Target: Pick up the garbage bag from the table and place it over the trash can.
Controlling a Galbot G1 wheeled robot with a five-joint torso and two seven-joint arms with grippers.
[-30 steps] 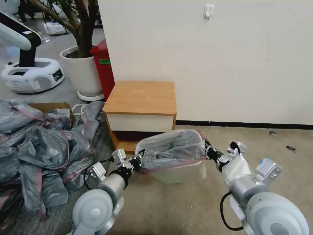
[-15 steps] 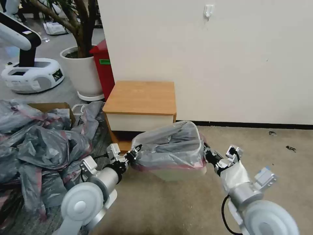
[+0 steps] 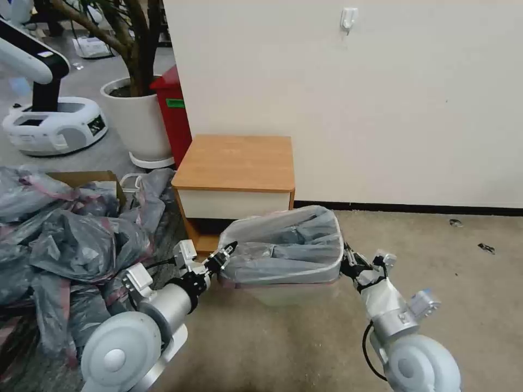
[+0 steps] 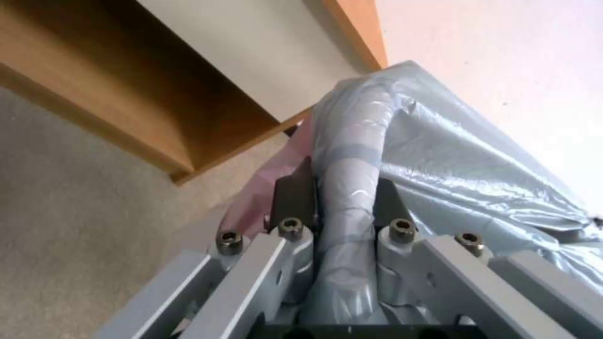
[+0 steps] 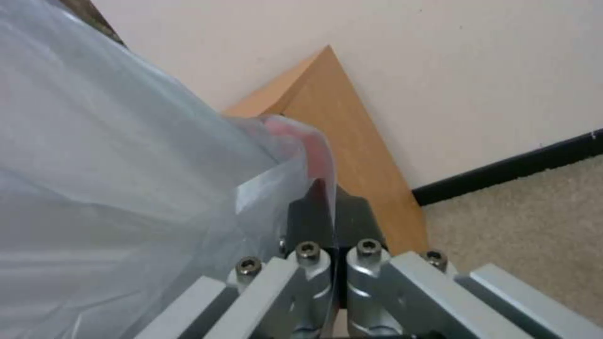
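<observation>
thin crinkly grey plastic garbage bag (image 3: 283,247) stretched between both grippers over the beige plastic trash can (image 3: 289,293), left gripper (image 3: 222,255) clamping the can's rim through the bag, right gripper (image 3: 346,262) pinching the bag's pink rim, wooden nightstand table (image 3: 235,161) just behind

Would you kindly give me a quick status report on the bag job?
Left gripper clamped on trash can rim through the bag, right gripper on garbage bag rim. Bag stretched open over trash can, beside table. Nothing blocking.
</observation>
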